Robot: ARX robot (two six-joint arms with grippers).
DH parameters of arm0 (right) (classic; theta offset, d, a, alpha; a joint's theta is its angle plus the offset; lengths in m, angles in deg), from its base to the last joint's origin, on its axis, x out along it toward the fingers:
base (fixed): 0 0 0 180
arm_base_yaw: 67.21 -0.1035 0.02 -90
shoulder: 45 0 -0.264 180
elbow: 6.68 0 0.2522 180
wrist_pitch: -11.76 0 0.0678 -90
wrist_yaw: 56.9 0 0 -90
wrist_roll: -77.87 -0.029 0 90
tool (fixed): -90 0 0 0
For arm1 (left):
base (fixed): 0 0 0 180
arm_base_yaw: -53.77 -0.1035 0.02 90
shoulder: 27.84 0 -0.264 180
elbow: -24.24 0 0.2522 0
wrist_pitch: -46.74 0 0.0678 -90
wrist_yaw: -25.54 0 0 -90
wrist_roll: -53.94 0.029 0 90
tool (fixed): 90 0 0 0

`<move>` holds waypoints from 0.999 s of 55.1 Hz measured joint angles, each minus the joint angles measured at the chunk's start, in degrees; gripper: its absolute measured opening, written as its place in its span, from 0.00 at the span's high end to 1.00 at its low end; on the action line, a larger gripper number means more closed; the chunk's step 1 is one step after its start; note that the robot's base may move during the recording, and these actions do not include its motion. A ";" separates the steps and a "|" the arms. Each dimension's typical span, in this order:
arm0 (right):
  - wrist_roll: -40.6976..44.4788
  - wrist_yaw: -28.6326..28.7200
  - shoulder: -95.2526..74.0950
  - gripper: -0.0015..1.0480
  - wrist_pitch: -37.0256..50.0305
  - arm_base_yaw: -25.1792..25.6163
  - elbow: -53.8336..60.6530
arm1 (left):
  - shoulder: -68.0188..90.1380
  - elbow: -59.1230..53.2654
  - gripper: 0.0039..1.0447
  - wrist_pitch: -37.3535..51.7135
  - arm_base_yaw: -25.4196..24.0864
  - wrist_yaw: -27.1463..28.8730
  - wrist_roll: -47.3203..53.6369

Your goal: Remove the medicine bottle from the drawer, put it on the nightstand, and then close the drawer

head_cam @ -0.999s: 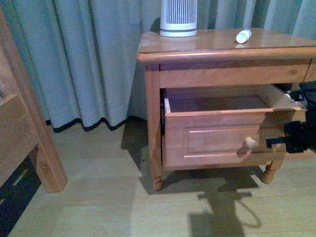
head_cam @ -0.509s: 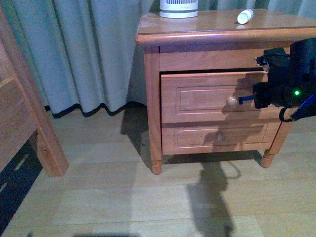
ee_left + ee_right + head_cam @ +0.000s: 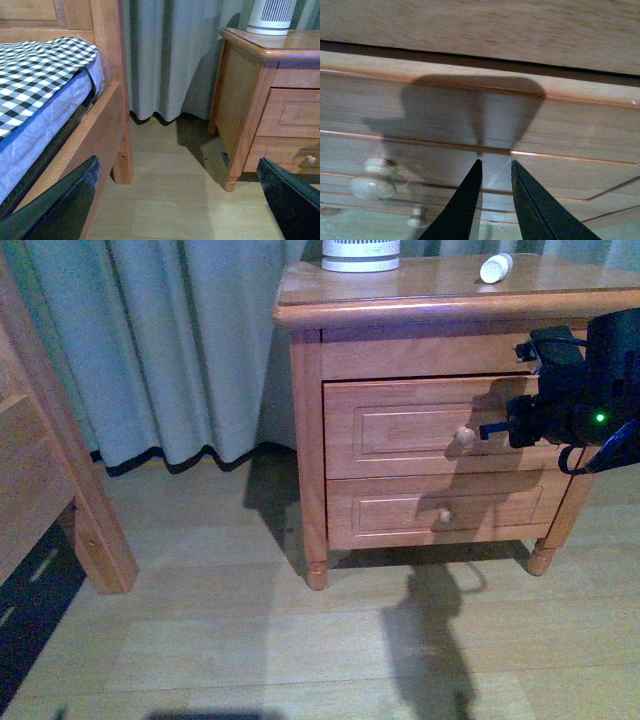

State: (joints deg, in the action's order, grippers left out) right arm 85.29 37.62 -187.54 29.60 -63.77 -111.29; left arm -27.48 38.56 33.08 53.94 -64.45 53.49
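The medicine bottle (image 3: 495, 268) lies on its side on the glossy top of the nightstand (image 3: 420, 295), near the back right. The drawer (image 3: 400, 430) sits flush in the cabinet front. My right gripper (image 3: 487, 430) is slightly open, empty, with its tips against the drawer panel just right of the round knob (image 3: 464, 438). In the right wrist view the right gripper (image 3: 495, 164) touches the recessed panel of the drawer (image 3: 560, 130), the knob (image 3: 374, 177) off to one side. My left gripper (image 3: 180, 200) hangs open above the floor, between bed and nightstand (image 3: 250, 55).
A white ribbed cylinder (image 3: 360, 254) stands at the back of the nightstand top. The shallower lower drawer (image 3: 440, 512) is closed. A wooden bed frame (image 3: 70, 480) with a checked cover (image 3: 40, 70) is at the left, and grey curtains (image 3: 170, 340) hang behind.
The drawer has gone from pulled far out to fully in, with my right gripper following its front toward the cabinet. The bottle has stayed on the top.
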 joint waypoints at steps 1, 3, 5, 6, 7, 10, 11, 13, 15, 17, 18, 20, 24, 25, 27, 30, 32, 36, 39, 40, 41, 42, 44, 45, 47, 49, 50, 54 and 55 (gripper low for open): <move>0.00 0.35 0.09 0.79 0.24 0.31 0.17 | 0.00 0.00 0.06 0.00 0.00 0.00 0.00; 0.00 0.81 0.26 0.79 0.46 0.76 0.33 | 0.00 0.00 0.06 0.00 0.00 0.00 0.00; -0.02 1.20 0.57 0.79 0.72 1.38 0.52 | 0.00 0.00 0.06 0.00 0.00 0.00 0.00; -0.09 1.29 1.09 0.79 1.11 2.05 0.66 | 0.00 0.00 0.06 0.00 0.00 0.00 0.00; -0.15 1.38 1.55 0.79 1.29 2.58 0.83 | 0.00 0.00 0.06 0.00 0.00 0.00 0.00; -0.50 2.10 3.13 0.79 1.81 3.87 1.97 | 0.00 0.00 0.06 0.00 0.00 0.00 0.00; -0.52 2.43 3.85 0.79 2.16 4.35 2.45 | 0.00 0.00 0.06 0.00 0.00 0.00 0.00; -0.55 2.99 5.38 0.79 2.93 5.22 3.30 | 0.00 0.00 0.06 0.00 0.00 0.02 0.02; -0.55 3.34 6.58 0.79 3.15 5.88 3.89 | 0.00 0.00 0.06 0.00 0.00 0.00 0.02; -0.55 3.58 7.76 0.79 3.19 6.45 4.42 | 0.00 0.00 0.06 0.00 0.00 0.00 0.02; -0.57 3.74 8.48 0.79 3.23 6.75 4.72 | 0.00 0.00 0.06 0.00 0.00 0.00 0.00; -0.68 4.20 9.53 0.79 3.26 7.10 5.22 | 0.00 0.00 0.06 0.00 0.00 0.00 0.02; -1.46 5.05 11.50 0.79 3.37 7.39 6.71 | 0.00 0.00 0.06 0.00 0.00 0.00 0.02; -1.92 5.55 12.20 0.79 3.41 7.39 7.45 | 0.00 0.00 0.06 0.00 0.00 0.00 0.00; -2.45 6.51 13.29 0.79 3.48 7.34 8.79 | 0.00 0.00 0.06 0.00 0.00 0.00 0.02; -3.21 7.85 15.37 0.79 4.48 7.10 11.67 | 0.00 0.00 0.06 0.00 0.00 0.00 0.00; -3.80 8.68 16.85 0.79 5.11 6.86 13.70 | 0.00 0.00 0.06 0.00 0.00 0.00 0.00; -6.14 9.73 21.38 0.79 5.81 6.23 18.71 | 0.00 0.00 0.06 0.00 0.00 0.00 0.00; -8.15 10.58 26.27 0.79 6.08 5.79 22.82 | 0.00 0.00 0.06 0.00 0.00 0.00 0.00; -9.09 10.60 28.13 0.79 5.88 5.66 24.04 | 0.00 0.00 0.06 0.00 0.00 0.00 0.00; -9.29 10.58 29.09 0.79 5.70 5.55 24.61 | 0.00 0.00 0.06 0.00 0.00 0.00 0.00; -10.05 10.60 31.12 0.79 5.18 5.42 25.70 | 0.00 0.00 0.06 0.00 0.00 0.00 0.02; -10.84 10.80 34.32 0.79 4.07 5.29 27.15 | 0.00 0.00 0.06 0.00 0.00 0.00 0.00; -11.43 10.82 36.52 0.79 3.17 5.29 28.00 | 0.00 0.00 0.06 0.00 0.00 0.00 0.00; -11.91 10.78 39.85 0.79 1.49 5.29 29.07 | 0.00 0.00 0.06 0.00 0.00 0.00 0.00; -12.61 10.84 44.50 0.79 -0.96 5.33 30.27 | 0.00 0.00 0.06 0.00 0.00 0.00 0.00; -12.70 10.93 45.77 0.79 -1.55 5.38 30.58 | 0.00 0.00 0.06 0.00 0.00 0.00 0.00; -13.57 11.80 53.90 0.79 -5.68 5.90 31.93 | 0.00 0.00 0.06 0.00 0.00 0.00 0.02; -13.81 11.85 56.19 0.79 -6.82 6.12 32.22 | 0.00 0.00 0.06 0.00 0.00 0.00 0.02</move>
State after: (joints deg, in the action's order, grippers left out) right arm 71.48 49.46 -131.34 22.78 -57.65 -79.07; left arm -27.48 38.56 33.08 53.94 -64.45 53.51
